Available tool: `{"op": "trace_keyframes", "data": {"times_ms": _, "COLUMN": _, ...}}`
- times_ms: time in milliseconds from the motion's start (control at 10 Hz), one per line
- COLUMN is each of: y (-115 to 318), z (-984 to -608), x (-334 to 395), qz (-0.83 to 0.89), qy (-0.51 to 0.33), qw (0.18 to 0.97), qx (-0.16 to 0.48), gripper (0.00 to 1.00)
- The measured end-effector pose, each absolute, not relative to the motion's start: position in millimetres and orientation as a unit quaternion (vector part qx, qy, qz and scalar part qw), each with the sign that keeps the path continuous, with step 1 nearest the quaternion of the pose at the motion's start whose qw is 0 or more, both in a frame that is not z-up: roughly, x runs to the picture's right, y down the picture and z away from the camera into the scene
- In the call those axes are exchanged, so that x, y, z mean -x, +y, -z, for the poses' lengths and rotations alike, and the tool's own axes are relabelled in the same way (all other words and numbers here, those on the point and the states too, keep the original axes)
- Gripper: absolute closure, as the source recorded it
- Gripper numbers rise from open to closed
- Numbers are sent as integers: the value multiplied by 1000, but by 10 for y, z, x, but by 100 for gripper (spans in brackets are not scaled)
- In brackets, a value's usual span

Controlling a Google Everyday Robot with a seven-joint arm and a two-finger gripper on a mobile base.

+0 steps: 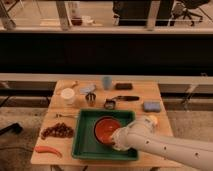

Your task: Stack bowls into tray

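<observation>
Cream-white robot arm (pixel 165 146), smooth and tubular.
Thick rounded shell segments in pale off-white, swelling into a bulbous joint toward the tip; small dark dots, like screw holes, scattered along the forearm casing. At the narrow end, the gripper (pixel 116 145), same pale colour, low inside the tray (pixel 85 146) at the near right rim of the bowl (pixel 104 128).
</observation>
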State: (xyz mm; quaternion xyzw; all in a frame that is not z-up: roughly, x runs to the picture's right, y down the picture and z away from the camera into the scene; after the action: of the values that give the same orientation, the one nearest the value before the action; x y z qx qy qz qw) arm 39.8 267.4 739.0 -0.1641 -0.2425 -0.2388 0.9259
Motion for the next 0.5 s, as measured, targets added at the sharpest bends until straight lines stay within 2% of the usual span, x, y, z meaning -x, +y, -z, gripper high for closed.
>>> {"op": "trace_keyframes", "data": {"times_ms": 100, "y": 2676, "z": -7400, "x": -392, "qz": 239, "qy": -241, "qw": 926, "qx": 164, "gripper": 97}}
{"op": "trace_keyframes", "data": {"times_ms": 200, "y": 2668, "z": -7409, "x": -394, "qz": 240, "qy": -239, "qw": 927, "qx": 163, "gripper": 90}}
{"op": "trace_keyframes", "data": {"times_ms": 400, "y": 2662, "z": -7405, "x": -404, "qz": 237, "qy": -235, "qw": 929, "qx": 162, "gripper": 70}}
{"op": "trace_keyframes", "data": {"times_ms": 500, "y": 2657, "z": -7391, "x": -385, "qz": 238, "qy": -234, "qw": 929, "qx": 161, "gripper": 57}}
